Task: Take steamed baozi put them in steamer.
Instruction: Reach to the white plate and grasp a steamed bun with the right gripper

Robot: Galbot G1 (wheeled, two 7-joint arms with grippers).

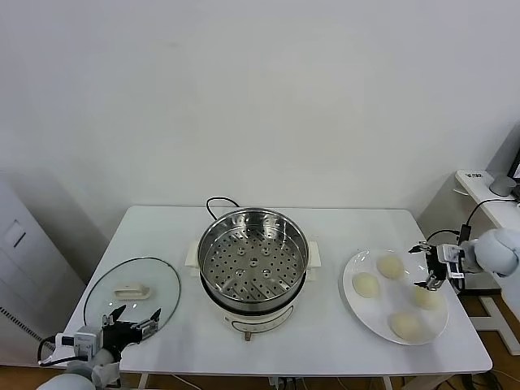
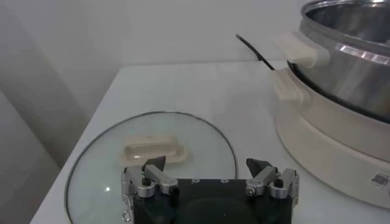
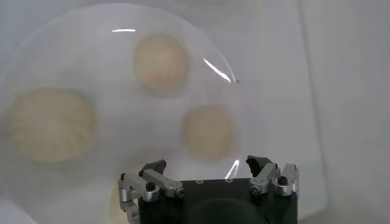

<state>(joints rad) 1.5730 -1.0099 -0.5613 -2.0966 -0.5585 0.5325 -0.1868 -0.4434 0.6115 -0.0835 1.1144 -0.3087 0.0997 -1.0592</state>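
Several pale baozi lie on a white plate [image 1: 376, 314] at the table's right; one baozi [image 1: 392, 266] is at the back and another [image 1: 405, 326] at the front. My right gripper [image 1: 424, 266] hovers open over the plate's right side. In the right wrist view it [image 3: 207, 165] is empty, with the nearest baozi [image 3: 209, 132] just ahead of its fingertips. The steel steamer [image 1: 253, 264] stands open mid-table, and its perforated tray is bare. My left gripper [image 1: 136, 315] waits open and empty at the front left, over the glass lid's near edge.
The glass lid [image 1: 132, 295] with its cream handle [image 2: 150, 149] lies flat to the left of the steamer [image 2: 347, 61]. A black cord [image 1: 218, 203] runs behind the steamer. A side desk [image 1: 487, 191] stands past the table's right edge, and a wall is behind.
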